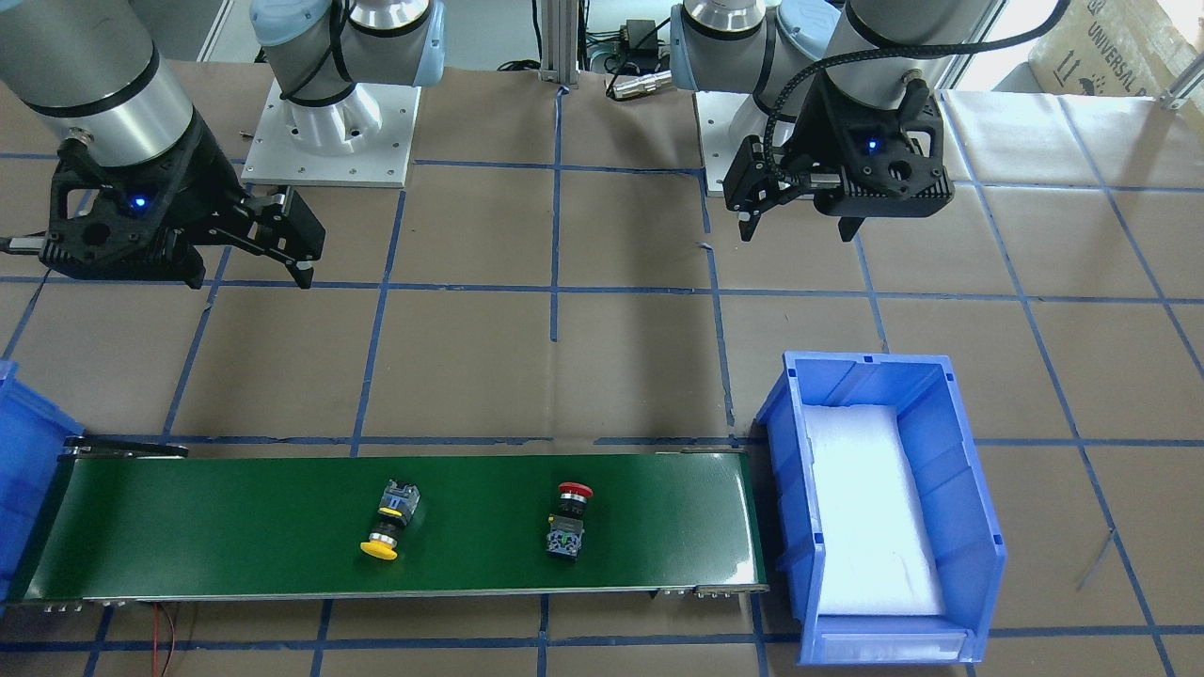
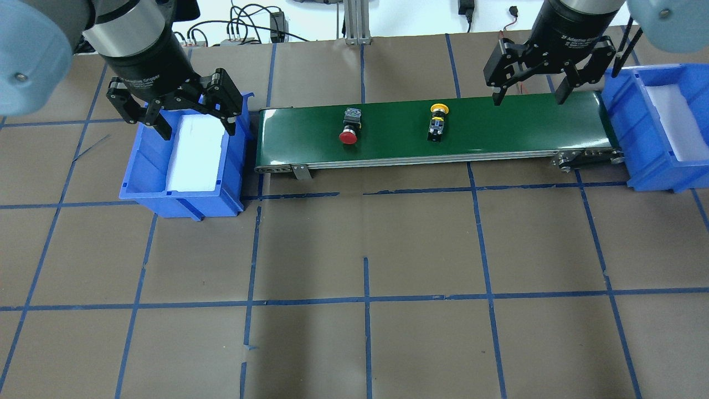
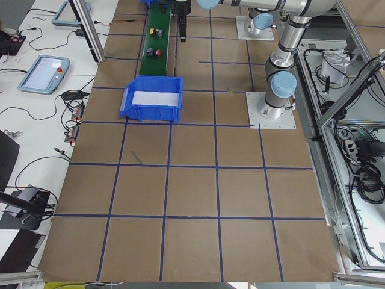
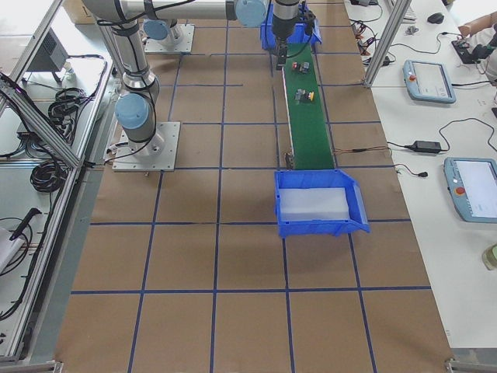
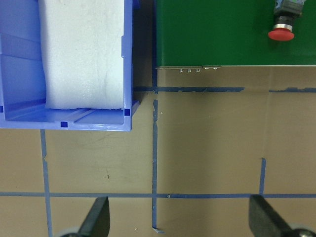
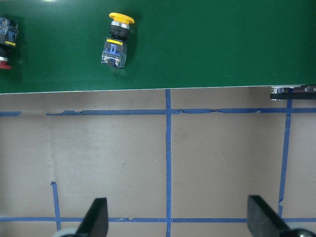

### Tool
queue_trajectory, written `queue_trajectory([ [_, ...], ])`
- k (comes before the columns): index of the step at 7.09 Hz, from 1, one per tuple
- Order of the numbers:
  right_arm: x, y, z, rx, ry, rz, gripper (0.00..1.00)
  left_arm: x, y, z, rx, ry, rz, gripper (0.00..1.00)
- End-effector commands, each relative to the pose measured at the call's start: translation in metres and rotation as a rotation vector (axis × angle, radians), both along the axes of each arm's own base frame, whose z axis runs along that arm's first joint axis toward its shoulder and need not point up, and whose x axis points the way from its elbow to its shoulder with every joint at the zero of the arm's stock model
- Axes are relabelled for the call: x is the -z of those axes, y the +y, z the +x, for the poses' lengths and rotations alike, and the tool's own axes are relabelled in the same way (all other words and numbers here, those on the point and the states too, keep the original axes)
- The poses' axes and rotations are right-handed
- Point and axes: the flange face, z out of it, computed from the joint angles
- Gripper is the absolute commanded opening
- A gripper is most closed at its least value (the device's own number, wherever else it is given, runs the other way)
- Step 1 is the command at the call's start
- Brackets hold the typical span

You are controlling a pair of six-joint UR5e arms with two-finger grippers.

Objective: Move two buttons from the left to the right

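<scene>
Red button (image 2: pixel 348 133) and yellow button (image 2: pixel 437 123): lying apart on green belt (image 2: pixel 515 124). Left gripper (image 2: pixel 197 131) spread, empty, raised near blue bin (image 2: pixel 138 172); right gripper (image 2: pixel 527 99) spread, empty, near belt's other end.

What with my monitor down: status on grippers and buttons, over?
Left gripper, right gripper open, empty, raised off belt. Red button, yellow button lying mid-belt, untouched. Nothing in the way seen.

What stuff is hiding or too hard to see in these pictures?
Red button: the top edge of the left wrist view cuts off its back end.
Right bin: the left edge of the front-facing view cuts off most of it, so its inside is hidden there.
Yellow button: too small in the exterior right view to show details.
</scene>
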Motion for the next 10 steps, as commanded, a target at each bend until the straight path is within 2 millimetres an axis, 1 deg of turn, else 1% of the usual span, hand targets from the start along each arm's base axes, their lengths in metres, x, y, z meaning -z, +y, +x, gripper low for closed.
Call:
queue_trajectory([
  [1,0.035,-0.022,-0.001,0.002,-0.007,0.050,1.00,0.000,-0.004,0.000,0.000,-0.001,0.001,1.00],
  [3,0.089,-0.080,-0.002,-0.001,0.006,-0.049,1.00,0.000,-0.003,0.000,0.000,-0.001,0.000,1.00],
  [4,0.117,-0.093,0.000,0.009,0.000,-0.019,1.00,-0.004,0.006,0.000,0.002,-0.002,-0.002,1.00],
  [5,0.144,-0.103,0.003,0.011,-0.010,0.015,1.00,-0.005,0.004,0.000,0.000,0.000,-0.006,1.00],
  [6,0.152,-0.114,0.003,0.010,-0.011,-0.021,1.00,-0.004,0.006,0.000,0.002,-0.001,-0.003,1.00],
  [7,0.163,-0.115,0.003,0.017,-0.014,-0.011,1.00,-0.003,0.002,-0.001,0.002,0.001,-0.003,1.00],
  [8,0.196,-0.123,0.003,0.039,-0.016,0.042,1.00,-0.003,0.002,0.000,0.000,-0.001,-0.003,1.00],
  [10,0.205,-0.129,0.006,0.082,-0.014,0.029,1.00,-0.002,0.001,0.000,0.000,-0.001,-0.002,1.00],
])
